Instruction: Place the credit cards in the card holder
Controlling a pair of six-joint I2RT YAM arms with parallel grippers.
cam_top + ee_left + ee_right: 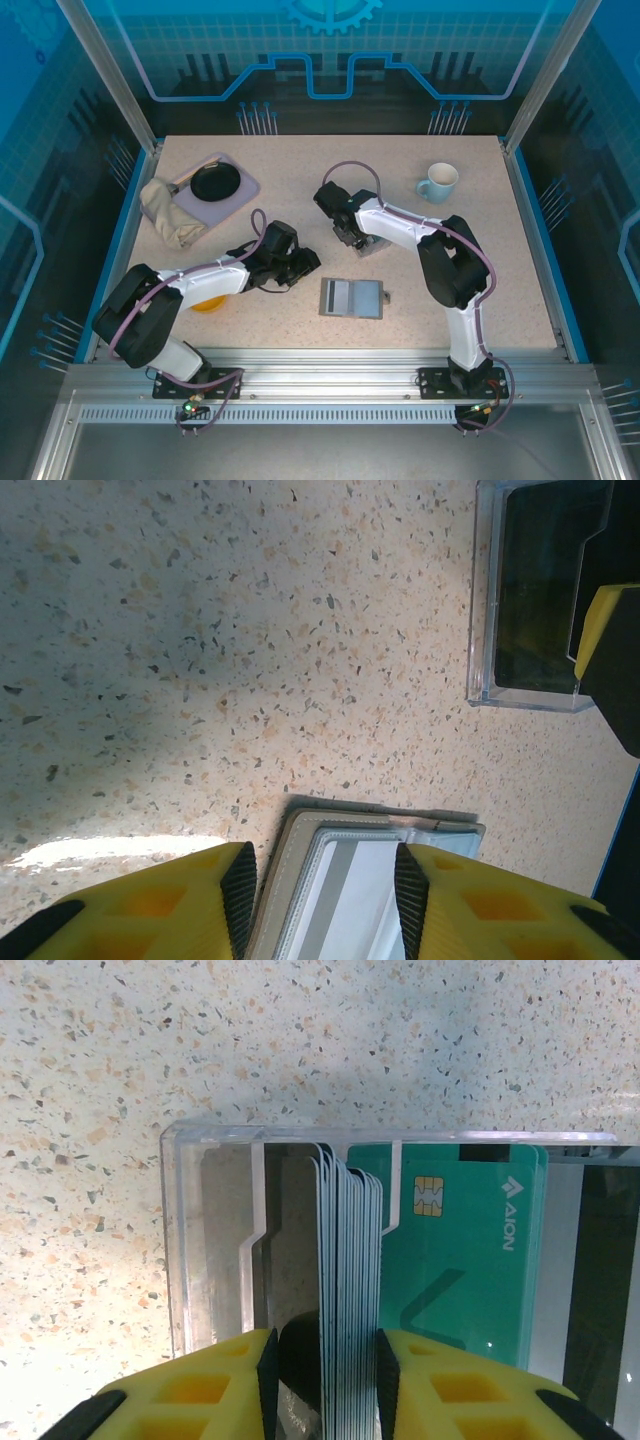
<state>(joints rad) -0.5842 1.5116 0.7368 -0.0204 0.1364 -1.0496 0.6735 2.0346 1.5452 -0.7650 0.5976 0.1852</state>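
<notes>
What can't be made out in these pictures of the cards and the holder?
- Right wrist: number of teal-green plastic cards in the clear slotted plastic box; packed edge-on, bottoms behind the right gripper.
- Left wrist: lower half of the flat grey folding card holder; cut by the bottom edge.

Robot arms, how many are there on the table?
2. The left arm reaches toward the grey card holder near the front; the right arm bends over the clear box mid-table.

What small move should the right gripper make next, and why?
Probably close the right gripper fully on the credit cards: its fingers straddle the upright stack in the clear box, but a dark gap shows beside one pad. The card holder lies open nearby.
</notes>
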